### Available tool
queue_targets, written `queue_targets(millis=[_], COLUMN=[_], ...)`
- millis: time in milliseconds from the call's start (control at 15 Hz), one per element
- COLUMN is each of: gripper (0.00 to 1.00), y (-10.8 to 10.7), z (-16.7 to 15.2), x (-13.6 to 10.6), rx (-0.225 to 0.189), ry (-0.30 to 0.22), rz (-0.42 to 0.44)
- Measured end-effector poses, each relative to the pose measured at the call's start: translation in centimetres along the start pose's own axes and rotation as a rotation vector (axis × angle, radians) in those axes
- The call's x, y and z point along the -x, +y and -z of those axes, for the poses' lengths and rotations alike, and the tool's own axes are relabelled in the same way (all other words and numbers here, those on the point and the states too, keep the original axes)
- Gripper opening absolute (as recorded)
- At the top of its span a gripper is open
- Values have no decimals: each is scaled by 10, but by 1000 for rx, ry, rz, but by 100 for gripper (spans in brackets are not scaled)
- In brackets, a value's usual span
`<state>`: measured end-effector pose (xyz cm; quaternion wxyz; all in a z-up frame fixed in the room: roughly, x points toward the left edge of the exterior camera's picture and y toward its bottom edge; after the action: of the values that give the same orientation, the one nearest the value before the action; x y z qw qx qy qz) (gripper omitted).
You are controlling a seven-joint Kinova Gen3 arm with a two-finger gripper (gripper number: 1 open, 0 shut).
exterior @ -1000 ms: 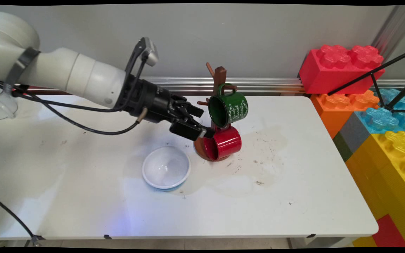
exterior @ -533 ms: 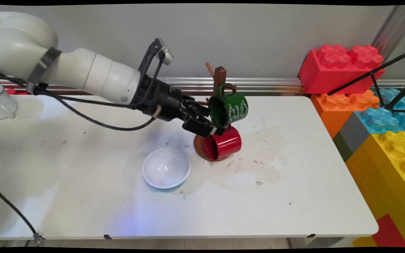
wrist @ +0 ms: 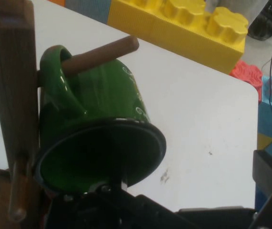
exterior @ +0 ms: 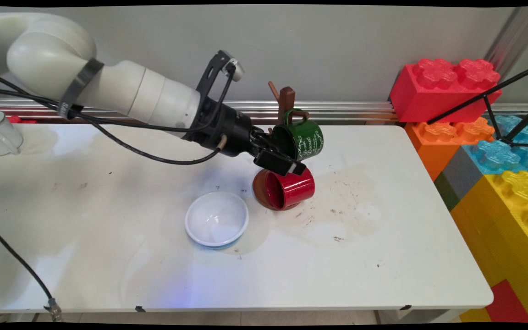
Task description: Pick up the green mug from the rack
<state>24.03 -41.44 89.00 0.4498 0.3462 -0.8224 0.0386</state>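
Main view: gripper at green mug on wooden mug tree.
We see its fingers spread, seemingly straddling the rim, clamping nothing; red mug hangs below.

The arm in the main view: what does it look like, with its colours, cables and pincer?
The arm is white and made of thick rounded links, with a dark band around one link. Black cables hang under it. At the wrist a black bracket carries a small grey camera. The wrist section and the pincer are black.
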Motion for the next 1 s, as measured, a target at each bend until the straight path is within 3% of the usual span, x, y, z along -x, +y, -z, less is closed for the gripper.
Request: queue_targets(millis=[1000], gripper=[100], y=[-2], z=[-29], x=[-16], rx=[-5], ry=[11], rz=[112])
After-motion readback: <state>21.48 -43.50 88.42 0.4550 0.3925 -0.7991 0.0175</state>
